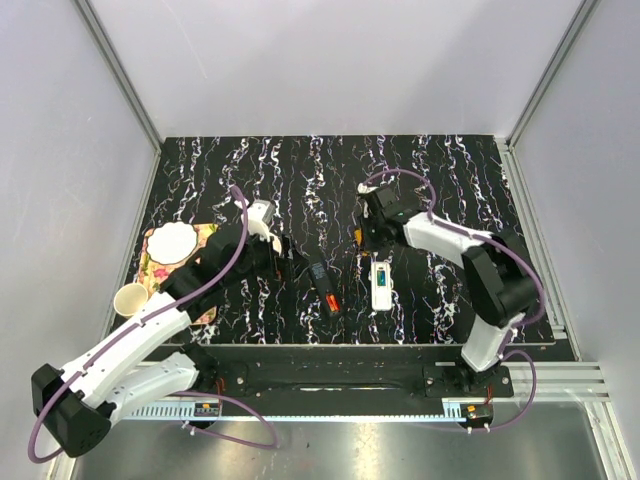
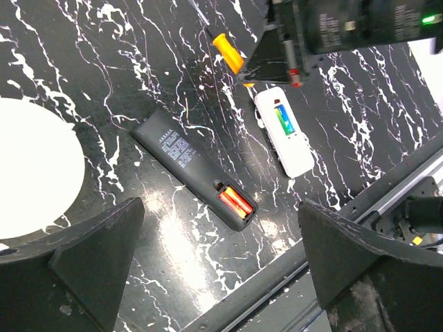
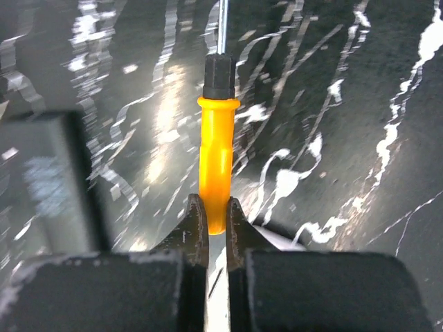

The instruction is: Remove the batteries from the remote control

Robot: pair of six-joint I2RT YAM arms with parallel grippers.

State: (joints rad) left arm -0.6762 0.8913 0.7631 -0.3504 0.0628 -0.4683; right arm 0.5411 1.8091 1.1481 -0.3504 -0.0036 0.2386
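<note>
On the black marbled table [image 1: 450, 170] lie two remotes, side by side near the front edge. One is the white remote [image 2: 296, 155], with its slot facing up. Two batteries [image 2: 284, 121] sit in the slot side by side, one green and one blue. The other is a black remote [image 2: 176, 149], which is longer. Its compartment is open at the near end, and two orange-red cells [image 2: 235, 203] lie there side by side.

One screwdriver [image 3: 217, 159] with an orange handle is just behind the white remote. The right gripper [image 3: 217, 207] is closed on the end of this handle and presses it from both sides, while the metal shaft points away from it. I cannot tell if the screwdriver rests on the table or is lifted. This gripper stands low at the far end of the white remote.

The left gripper [image 1: 284, 262] hangs over the table just to the left of the black remote. Its two fingers [image 2: 90, 263] are wide apart and hold nothing.

At the left side is one flowered mat [image 1: 205, 233] with one white plate [image 1: 172, 240] on it. One pale cup [image 1: 131, 298] stands upright at the mat's near corner, and I cannot tell what is inside it.
</note>
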